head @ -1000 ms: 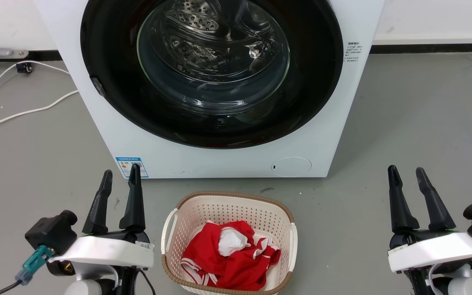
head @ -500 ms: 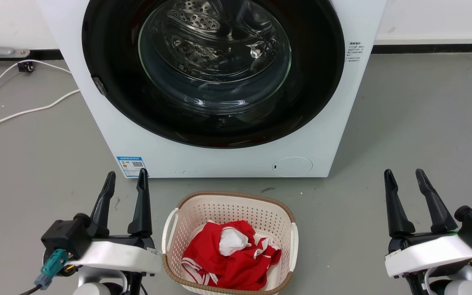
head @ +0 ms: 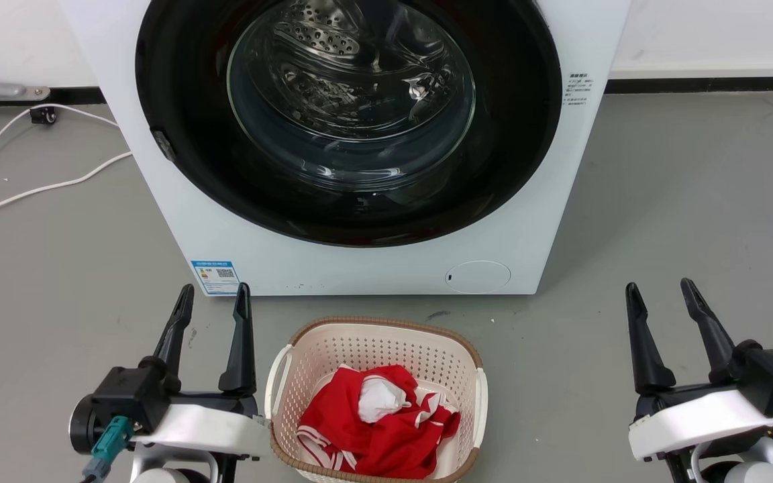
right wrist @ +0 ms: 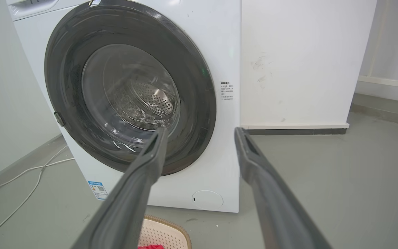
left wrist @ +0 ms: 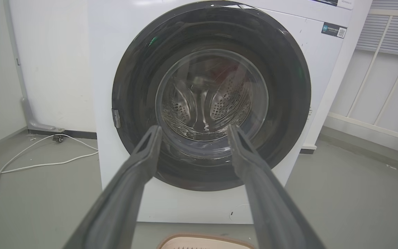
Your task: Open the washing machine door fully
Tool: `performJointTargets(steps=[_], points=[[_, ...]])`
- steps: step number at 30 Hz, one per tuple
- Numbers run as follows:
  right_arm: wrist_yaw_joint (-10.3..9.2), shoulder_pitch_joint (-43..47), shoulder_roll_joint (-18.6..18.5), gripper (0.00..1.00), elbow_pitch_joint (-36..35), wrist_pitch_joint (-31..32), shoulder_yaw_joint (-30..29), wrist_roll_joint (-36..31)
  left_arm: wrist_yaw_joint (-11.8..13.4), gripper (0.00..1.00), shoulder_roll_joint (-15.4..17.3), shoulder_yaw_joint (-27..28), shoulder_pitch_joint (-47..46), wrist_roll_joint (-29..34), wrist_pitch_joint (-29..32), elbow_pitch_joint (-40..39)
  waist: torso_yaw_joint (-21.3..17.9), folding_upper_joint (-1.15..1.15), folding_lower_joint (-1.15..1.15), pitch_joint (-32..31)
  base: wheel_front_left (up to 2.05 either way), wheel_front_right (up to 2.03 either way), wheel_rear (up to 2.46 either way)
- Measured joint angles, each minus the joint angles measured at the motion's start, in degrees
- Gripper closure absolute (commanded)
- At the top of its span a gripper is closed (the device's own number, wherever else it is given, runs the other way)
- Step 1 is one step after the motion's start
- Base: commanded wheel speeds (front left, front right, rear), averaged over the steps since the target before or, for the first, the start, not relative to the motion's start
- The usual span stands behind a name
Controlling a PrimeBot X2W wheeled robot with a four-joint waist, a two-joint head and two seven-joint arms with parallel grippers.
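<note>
Washing machine door [head: 349,121] sits flush against the white machine front, shut, glass bowl window in the middle with the steel drum visible through it. Small grey tab [head: 162,145] on the door's left rim. Left pincer [head: 215,295] low on the left, fingers spread apart, holding nothing, well short of the door, tips near the blue label [head: 215,276] at the machine's bottom corner. Right pincer [head: 659,292] low on the right, fingers also apart and empty, over bare floor [head: 682,201], off to the side of the machine. Cream basket [head: 474,376] on the floor between the two pincers, just before the machine, red-and-white clothing [head: 386,429] inside. White cable [head: 44,184] trails across the floor at left.
</note>
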Motion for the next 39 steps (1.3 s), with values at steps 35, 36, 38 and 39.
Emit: performJointTargets(steps=[35, 36, 38, 39], points=[[0.0, 0.59, 0.04, 1.0, 0.4, -0.48, 0.32, -3.12, 0.38, 0.0, 0.0, -0.78, 0.51, 7.03, -2.16, 0.47, 0.05, 0.0, 0.0, 0.56, 0.0, 0.0, 0.0], [0.01, 0.58, 0.04, 1.0, 0.57, -0.53, 0.38, -1.64, 0.48, 0.0, 0.01, -0.78, 0.51, 7.02, -2.16, 0.42, 0.05, 0.0, 0.0, 0.65, 0.0, 0.0, 0.0], [0.0, 0.58, 0.05, 1.0, 1.13, -1.04, 0.43, 3.27, 0.52, 0.0, 0.01, -0.77, 0.51, 7.01, -2.16, 0.38, 0.02, 0.0, 0.0, 0.69, 0.0, 0.0, 0.0], [0.0, 0.58, 0.05, 1.0, 1.48, -1.35, 0.42, 5.7, 0.54, 0.0, 0.01, -0.76, 0.51, 7.01, -2.16, 0.34, 0.02, 0.0, 0.0, 0.72, 0.0, 0.0, 0.0]])
